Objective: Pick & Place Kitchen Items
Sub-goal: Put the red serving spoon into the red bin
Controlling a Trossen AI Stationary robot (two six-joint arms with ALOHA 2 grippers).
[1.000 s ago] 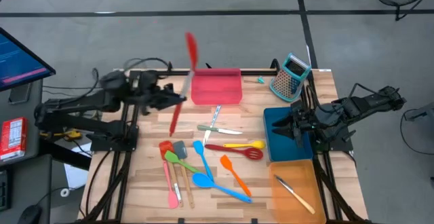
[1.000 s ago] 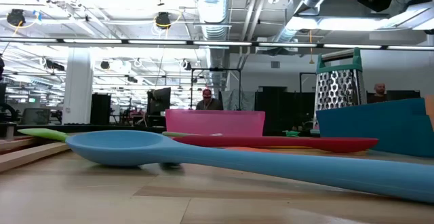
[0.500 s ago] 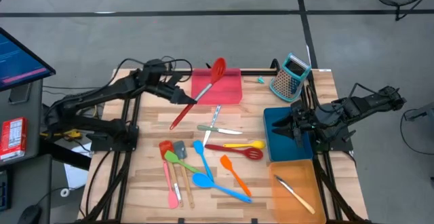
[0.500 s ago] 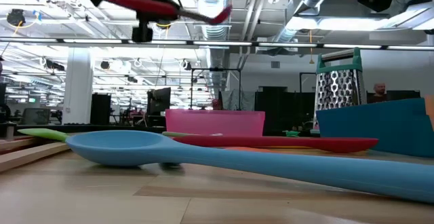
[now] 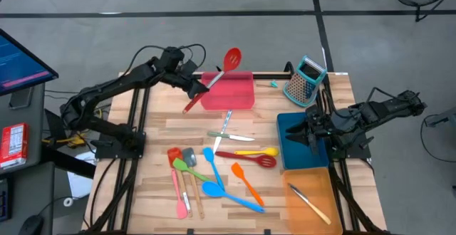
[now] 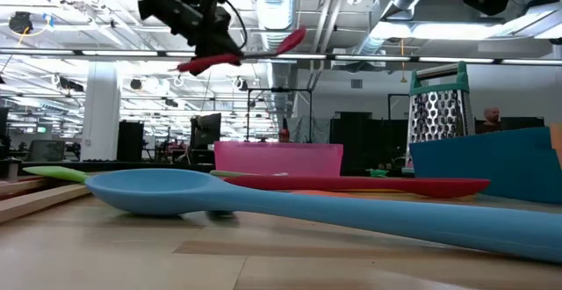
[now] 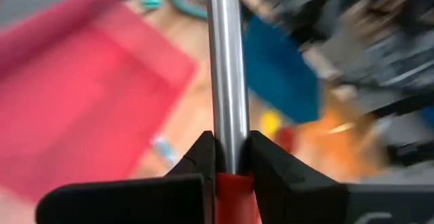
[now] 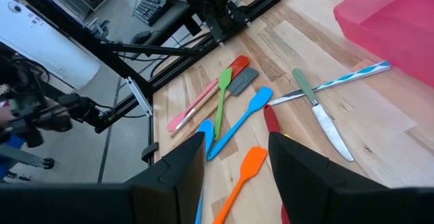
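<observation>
Since the earlier frame your left gripper [image 5: 197, 91] has carried the red spoon [image 5: 214, 80] toward the bench's far edge, over the red tray [image 5: 228, 92]. It clamps the handle; the spoon's long axis runs diagonally, bowl pointing beyond that edge. Your right gripper [image 5: 311, 129] waits half-open over the blue tray [image 5: 296, 149].

Pale wooden slatted tabletop [image 5: 160, 171]: matt, visible grain, planks in mixed tones. Long red spoon with polished steel shaft [image 5: 212, 82]: shaft mirror-smooth and glossy in left wrist view, red parts smooth, rubbery-looking. Pink-red rectangular tray [image 5: 228, 91]: smooth plastic, slightly translucent in low view. Metal box grater with teal top [image 5: 305, 80]: bright perforated steel, rough-looking faces. Big blue spoon [image 6: 290, 204]: smooth satin finish, soft sheen, silicone-like. Silver table knife [image 8: 324, 122]: shiny blade. Blue tray [image 5: 303, 147] and orange tray [image 5: 311, 196]: smooth plastic.
</observation>
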